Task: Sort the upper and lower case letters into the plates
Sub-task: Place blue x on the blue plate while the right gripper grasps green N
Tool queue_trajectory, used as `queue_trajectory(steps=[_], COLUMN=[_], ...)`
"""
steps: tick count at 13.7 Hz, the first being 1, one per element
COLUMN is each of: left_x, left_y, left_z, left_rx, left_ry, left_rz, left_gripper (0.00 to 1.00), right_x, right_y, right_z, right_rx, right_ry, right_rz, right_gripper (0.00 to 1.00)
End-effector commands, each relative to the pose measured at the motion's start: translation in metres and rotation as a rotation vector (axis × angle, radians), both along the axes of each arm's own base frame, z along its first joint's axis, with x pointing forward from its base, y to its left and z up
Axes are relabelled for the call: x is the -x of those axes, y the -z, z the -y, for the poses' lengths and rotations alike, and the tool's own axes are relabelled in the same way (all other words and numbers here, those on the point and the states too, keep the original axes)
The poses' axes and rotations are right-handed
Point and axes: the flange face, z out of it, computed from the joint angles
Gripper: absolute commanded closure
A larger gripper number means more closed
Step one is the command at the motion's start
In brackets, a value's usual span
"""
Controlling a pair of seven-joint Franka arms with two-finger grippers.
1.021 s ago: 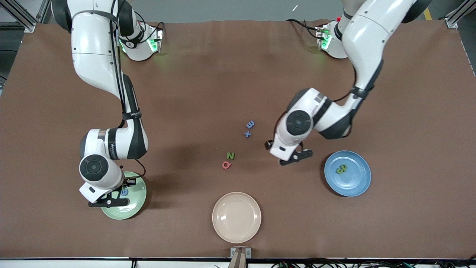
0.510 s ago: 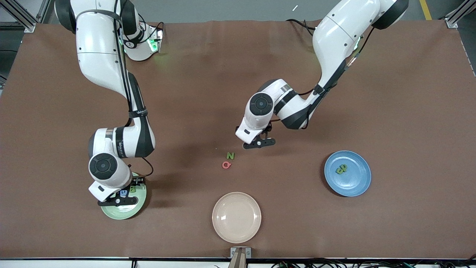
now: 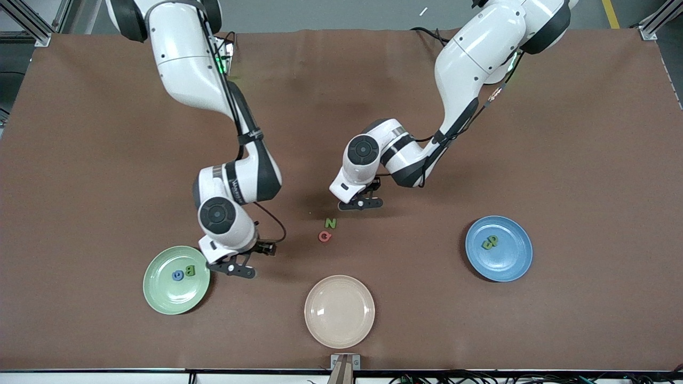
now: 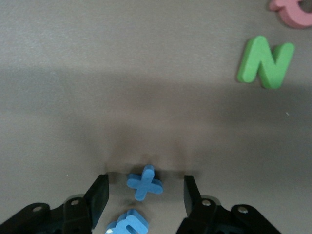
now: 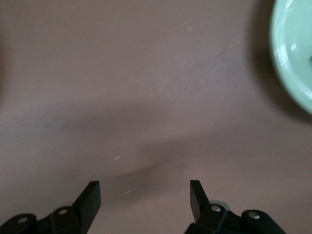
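The pale green plate point(image 3: 156, 295) toward the right arm's end holds a blue letter point(image 3: 177, 275) and a green B point(image 3: 189, 270). The blue plate point(image 3: 513, 262) toward the left arm's end holds two green letters point(image 3: 490, 242). A green N point(image 3: 331, 223) and a pink Q point(image 3: 325, 236) lie mid-table. My left gripper point(image 3: 360, 204) is open and low, with a blue x point(image 4: 145, 183) between its fingers point(image 4: 100, 192) and untouched; a second blue letter point(image 4: 127, 224) lies beside it. Both are hidden in the front view. My right gripper point(image 3: 233, 268) is open and empty beside the green plate point(image 5: 295, 58).
A cream-beige plate point(image 3: 339, 311) sits near the table's front edge, nearer to the front camera than the N and Q. The green N point(image 4: 265, 62) and the pink letter point(image 4: 292, 12) also show in the left wrist view.
My left arm swung from beside the blue plate to over the blue letters. My right gripper left the green plate, where a green B now lies, and moved toward the table's middle.
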Motion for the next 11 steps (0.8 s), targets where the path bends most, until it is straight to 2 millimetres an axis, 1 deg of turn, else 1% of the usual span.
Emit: queue_trajectory(steps=[1, 3, 4, 5, 6, 7, 8, 9, 10, 11], left_x=[0.002, 0.003, 0.001, 0.002, 0.003, 0.003, 0.003, -0.002, -0.010, -0.027], left_y=[0.003, 0.004, 0.003, 0.005, 0.009, 0.010, 0.011, 0.004, -0.004, -0.018], left_z=[0.000, 0.001, 0.001, 0.001, 0.001, 0.000, 0.000, -0.002, -0.008, -0.022], left_rx=[-0.010, -0.011, -0.007, -0.010, -0.014, -0.018, -0.018, -0.016, -0.015, -0.026], left_ry=[-0.042, -0.043, -0.054, -0.049, -0.046, -0.036, -0.034, -0.041, -0.060, -0.086], left_rz=[0.005, 0.005, 0.004, 0.003, 0.001, 0.002, 0.003, 0.012, 0.021, 0.052], left_gripper=[0.32, 0.42, 0.53, 0.60, 0.69, 0.81, 0.90, 0.98, 0.99, 0.99], right_x=[0.006, 0.012, 0.014, 0.016, 0.018, 0.018, 0.019, 0.023, 0.024, 0.024], right_y=[-0.007, -0.009, -0.008, -0.007, -0.005, -0.004, -0.001, 0.002, 0.003, 0.004], right_z=[-0.020, -0.041, -0.046, -0.051, -0.058, -0.060, -0.063, -0.069, -0.072, -0.073], right_rx=[-0.047, -0.065, -0.070, -0.077, -0.091, -0.097, -0.100, -0.109, -0.116, -0.120], right_ry=[0.084, 0.121, 0.129, 0.127, 0.132, 0.144, 0.153, 0.151, 0.149, 0.158], right_rz=[0.029, 0.070, 0.074, 0.076, 0.084, 0.093, 0.096, 0.093, 0.099, 0.102], right_gripper=[0.17, 0.17, 0.17, 0.17, 0.17, 0.17, 0.17, 0.17, 0.17, 0.17])
